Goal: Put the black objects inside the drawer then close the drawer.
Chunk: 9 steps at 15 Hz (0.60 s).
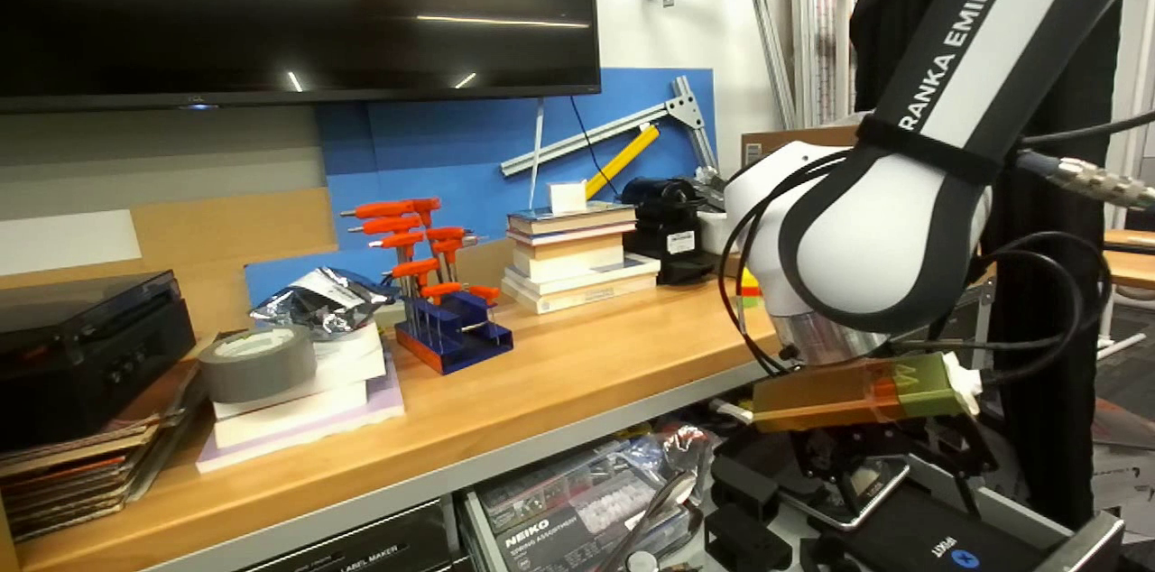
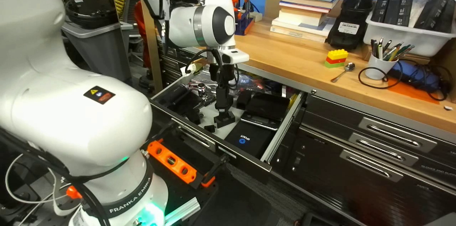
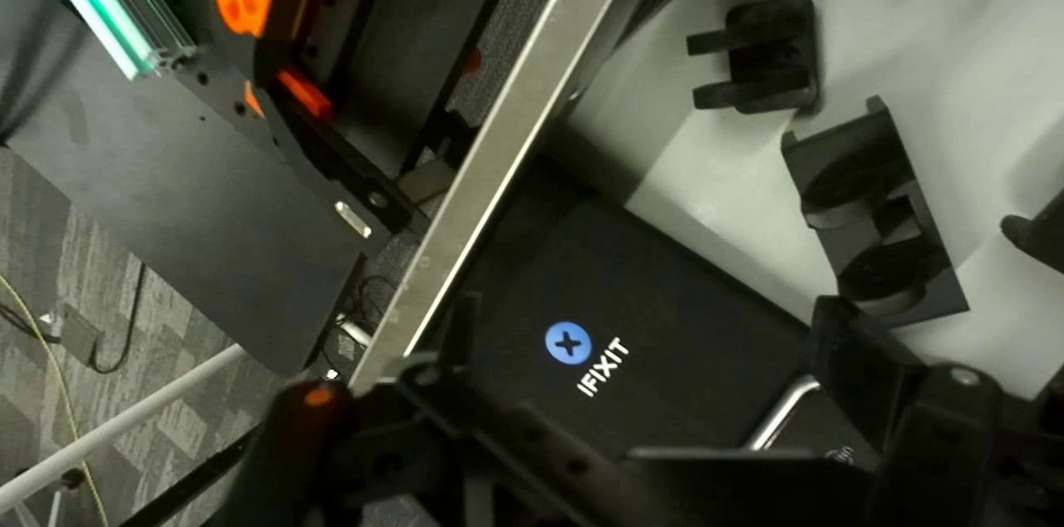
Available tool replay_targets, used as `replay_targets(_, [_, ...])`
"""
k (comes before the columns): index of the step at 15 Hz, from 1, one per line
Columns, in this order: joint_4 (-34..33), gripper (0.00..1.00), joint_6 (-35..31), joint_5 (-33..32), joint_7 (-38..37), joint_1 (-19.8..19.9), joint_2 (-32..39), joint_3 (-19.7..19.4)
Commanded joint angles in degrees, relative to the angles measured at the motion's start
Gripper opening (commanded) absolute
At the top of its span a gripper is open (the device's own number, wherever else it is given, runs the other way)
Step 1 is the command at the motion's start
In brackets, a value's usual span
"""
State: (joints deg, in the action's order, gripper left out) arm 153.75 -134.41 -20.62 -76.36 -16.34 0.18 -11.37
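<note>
hovering over the pulled-out drawer (image 3: 499, 153), with gripper (image 3: 648, 321) spread wide, got chunky black objects (image 1: 744, 540) in there, left of iFixit case (image 1: 943, 525)

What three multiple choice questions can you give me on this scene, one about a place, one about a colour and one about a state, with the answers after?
1. Where is the iFixit case?
A: on the floor
B: in the drawer
C: on the bench

2. What colour is the pen cup?
A: red
B: black
C: white

3. How does the end effector stand?
A: open, gripping nothing
B: fully shut
C: shut on the pen cup

Answers:
1 B: both exterior views show it lying within the drawer's walls.
2 C: its outside is white in an exterior view.
3 A: the wrist view shows its jaws wide apart.
</note>
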Motion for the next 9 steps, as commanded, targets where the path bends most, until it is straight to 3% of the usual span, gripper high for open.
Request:
replay_targets(1, [4.42, 1.00, 0.84, 2.93, -0.86, 6.61, -4.93, 6.14])
replay_targets(9, [3.75, 1.00, -3.34, 15.44, 5.63, 12.21, 0.47, 9.88])
